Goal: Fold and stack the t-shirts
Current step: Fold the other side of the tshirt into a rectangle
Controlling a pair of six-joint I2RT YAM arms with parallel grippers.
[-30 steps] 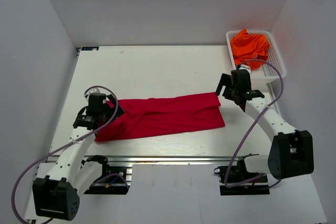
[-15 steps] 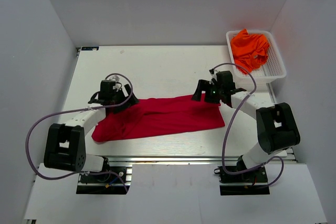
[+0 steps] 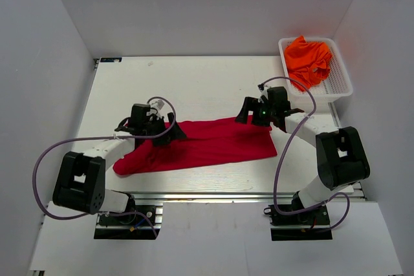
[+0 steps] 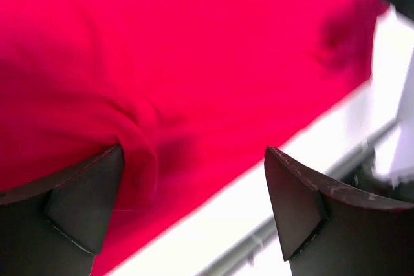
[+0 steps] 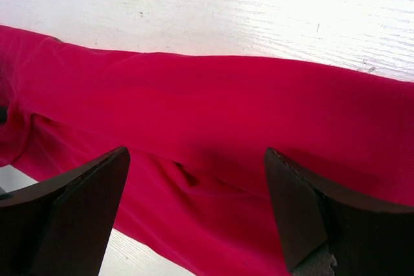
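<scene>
The crimson red t-shirt (image 3: 207, 143) lies folded into a long band across the table's front half. It fills the left wrist view (image 4: 194, 63) and the right wrist view (image 5: 213, 134). My left gripper (image 3: 173, 134) is open over the shirt's left part, its fingers (image 4: 71, 205) wide apart and holding nothing. My right gripper (image 3: 249, 113) is open just above the shirt's far right corner, its fingers (image 5: 304, 211) spread over the cloth. The orange t-shirts (image 3: 309, 56) lie bunched in the basket.
The white mesh basket (image 3: 343, 85) stands at the table's back right corner. The table's front edge with its metal rail (image 3: 213, 195) runs just below the shirt. White walls close in the left, back and right sides.
My left gripper has moved right and forward, onto the shirt's left part. Earlier the right gripper came from beside the basket to the shirt's far right corner; it has held still since.
</scene>
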